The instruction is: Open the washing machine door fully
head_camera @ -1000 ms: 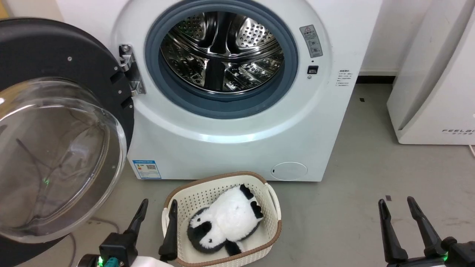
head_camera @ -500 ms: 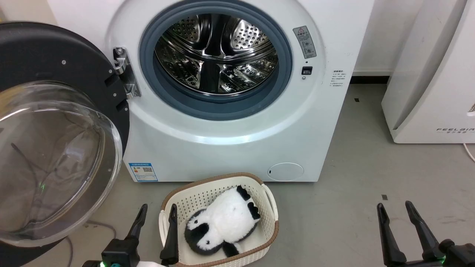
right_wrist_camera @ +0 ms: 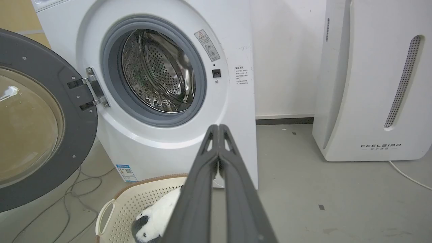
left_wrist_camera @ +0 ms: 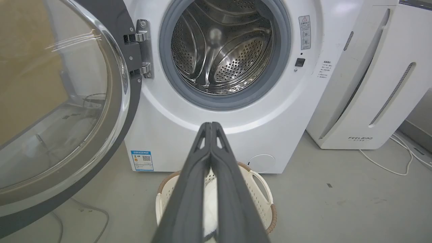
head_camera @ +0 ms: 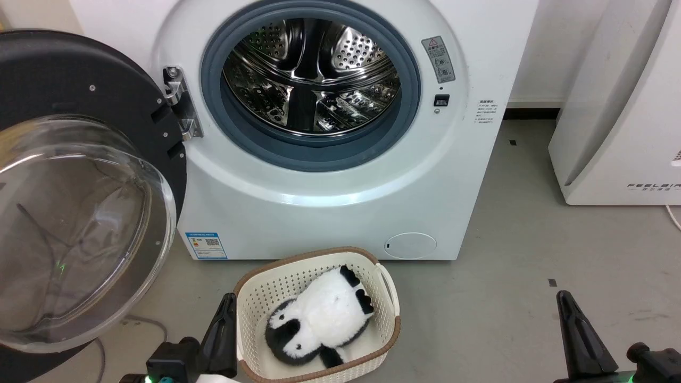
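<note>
**Status.** My left fingers (left_wrist_camera: 199, 162) and right fingers (right_wrist_camera: 207, 162) are both clenched on nothing, well above the floor (head_camera: 505, 266) in front of the washer (head_camera: 340, 213). The door (head_camera: 85, 213) hangs swung wide at the washer's left edge on its hinge (head_camera: 178, 103), well apart from both arms, with the drum exposed.

**Risks, as I judge them.**
- The door may not be at its stop and could drift back.
- A push with clenched fingers could slip on the glossy glass.
- Cable (head_camera: 151, 323) on the floor under the door's lower edge could snag.

**Count.** One washer, one door, one hinge, one basket, one panda (head_camera: 319, 314) in it, and one other white appliance (head_camera: 622, 106). Number of cables unclear.
</note>
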You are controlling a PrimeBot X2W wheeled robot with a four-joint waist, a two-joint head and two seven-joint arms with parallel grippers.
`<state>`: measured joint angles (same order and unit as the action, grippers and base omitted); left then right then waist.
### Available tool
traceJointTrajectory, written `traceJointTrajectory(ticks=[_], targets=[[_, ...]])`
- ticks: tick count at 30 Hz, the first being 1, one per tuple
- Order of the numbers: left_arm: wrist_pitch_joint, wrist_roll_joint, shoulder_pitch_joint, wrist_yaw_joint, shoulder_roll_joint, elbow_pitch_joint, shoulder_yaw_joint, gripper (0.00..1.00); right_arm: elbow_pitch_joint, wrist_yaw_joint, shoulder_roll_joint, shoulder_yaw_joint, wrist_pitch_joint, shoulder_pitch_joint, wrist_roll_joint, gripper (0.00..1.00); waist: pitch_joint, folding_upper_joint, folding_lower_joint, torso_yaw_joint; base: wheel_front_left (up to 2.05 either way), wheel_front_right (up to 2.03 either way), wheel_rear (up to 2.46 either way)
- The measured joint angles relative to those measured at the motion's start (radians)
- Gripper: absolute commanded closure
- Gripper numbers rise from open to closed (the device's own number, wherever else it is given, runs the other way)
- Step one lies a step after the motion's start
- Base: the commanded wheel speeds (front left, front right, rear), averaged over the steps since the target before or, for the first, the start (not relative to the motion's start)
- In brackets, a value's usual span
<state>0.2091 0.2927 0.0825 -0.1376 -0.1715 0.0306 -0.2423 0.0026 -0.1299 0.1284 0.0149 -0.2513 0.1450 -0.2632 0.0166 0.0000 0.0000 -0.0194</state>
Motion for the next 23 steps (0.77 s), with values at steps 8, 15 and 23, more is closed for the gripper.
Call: traceJointTrajectory(ticks=[8, 15, 23], targets=[[-0.015, -0.017, 0.0, 0.009, 0.006, 0.0, 0.015, 1.0, 0.0, 0.0, -0.002, -0.001, 0.015, -0.002, 0.014, 1.0, -0.001, 0.0, 0.0, 0.001, 0.0, 0.0, 0.0], [-0.025, -0.035, -0.002, 0.017, 0.011, -0.001, 0.03, 1.0, 0.0, 0.0, -0.004, -0.002, 0.03, -0.011, 0.031, 1.0, -0.002, 0.0, 0.0, 0.002, 0.0, 0.0, 0.0], [-0.04, -0.054, -0.003, 0.026, 0.025, -0.003, 0.043, 1.0, 0.0, 0.0, -0.009, -0.002, 0.046, -0.012, 0.047, 1.0, -0.003, 0.0, 0.0, 0.004, 0.0, 0.0, 0.0]])
